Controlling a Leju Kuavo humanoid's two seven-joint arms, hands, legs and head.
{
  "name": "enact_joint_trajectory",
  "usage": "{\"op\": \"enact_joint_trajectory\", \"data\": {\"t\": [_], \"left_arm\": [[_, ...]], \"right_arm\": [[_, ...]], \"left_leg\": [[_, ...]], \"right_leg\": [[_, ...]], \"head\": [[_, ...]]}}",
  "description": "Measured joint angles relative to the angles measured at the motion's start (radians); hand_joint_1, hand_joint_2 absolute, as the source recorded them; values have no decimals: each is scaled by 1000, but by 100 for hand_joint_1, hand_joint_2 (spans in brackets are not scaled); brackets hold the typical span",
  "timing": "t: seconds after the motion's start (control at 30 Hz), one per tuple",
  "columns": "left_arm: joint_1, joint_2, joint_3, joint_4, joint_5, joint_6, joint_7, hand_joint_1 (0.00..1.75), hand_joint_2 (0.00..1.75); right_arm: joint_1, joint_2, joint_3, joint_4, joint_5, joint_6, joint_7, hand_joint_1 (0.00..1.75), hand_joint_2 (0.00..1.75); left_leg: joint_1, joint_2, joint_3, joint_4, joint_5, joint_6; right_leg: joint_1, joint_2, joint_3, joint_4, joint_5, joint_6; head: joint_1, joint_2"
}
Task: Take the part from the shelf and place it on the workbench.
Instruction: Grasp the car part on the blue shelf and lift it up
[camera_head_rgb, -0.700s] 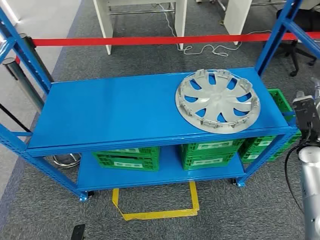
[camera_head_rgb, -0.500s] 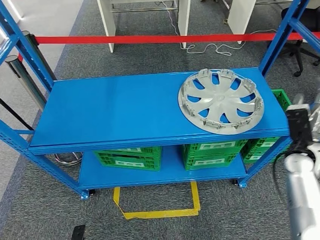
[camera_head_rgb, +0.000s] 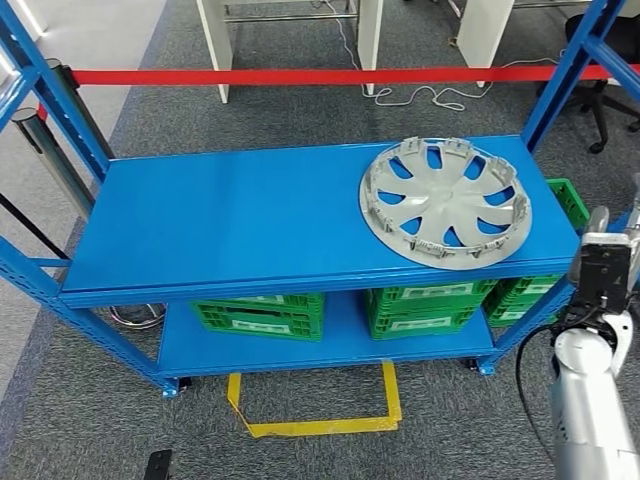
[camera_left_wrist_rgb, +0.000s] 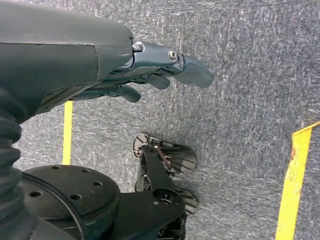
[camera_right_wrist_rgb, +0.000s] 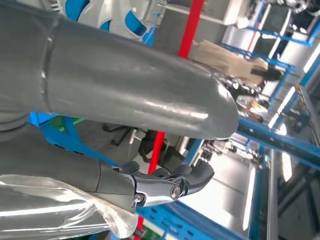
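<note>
You are at the reach step: the part is not yet touched, and nothing is on its way to a workbench.

Nearest to you, the left hand (camera_left_wrist_rgb: 151, 75) hangs low over the grey carpet (camera_left_wrist_rgb: 245, 75) with yellow floor tape (camera_left_wrist_rgb: 292, 185) beside it. Its fingers (camera_left_wrist_rgb: 188, 70) lie stretched out and a little apart, and they hold nothing.

At the near right of the head view, the right arm (camera_head_rgb: 592, 400) is raised beside the right end of the shelf (camera_head_rgb: 226, 225). The right hand (camera_right_wrist_rgb: 166, 187) is up in the air, its fingers reaching forward with nothing between them and touching nothing that you can see. From the head view you cannot judge how wide it is spread, because the wrist block hides it.

Further off, the wheel cover (camera_head_rgb: 445, 200) lies flat on the right part of the blue upper shelf board, its near rim close to the front edge, well apart from both hands. Below it, green crates (camera_head_rgb: 423, 305) sit on the lower board. Beyond the shelf runs a red barrier tape (camera_head_rgb: 302, 76).

I judge the next move calls for you to bring the right hand in over the shelf's front edge to the near right rim of the wheel cover, fingers spread enough to close on that thin rim. The blue upright post (camera_head_rgb: 555, 85) at the far right could get in the arm's way.
</note>
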Motion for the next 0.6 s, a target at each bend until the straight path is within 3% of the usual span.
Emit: {"op": "enact_joint_trajectory", "data": {"t": [0.13,0.3,0.6], "left_arm": [[0,2,0,0,-11,-4,4,0,175],[-3,7,0,0,-25,-12,16,0,175],[-5,10,0,0,-30,-13,17,0,175]], "right_arm": [[-65,-49,-17,96,38,71,18,0,0],[-168,-105,-27,234,68,122,-16,0,0],[-260,-137,-26,351,96,159,-13,0,0]], "left_leg": [[-1,0,0,0,0,0],[-1,0,0,1,0,0],[-1,0,-1,1,0,0]], "right_leg": [[-1,0,0,0,1,1],[-1,-1,-1,0,1,1],[-1,-1,-2,0,1,1]], "head": [[0,0],[0,0],[0,0]]}}
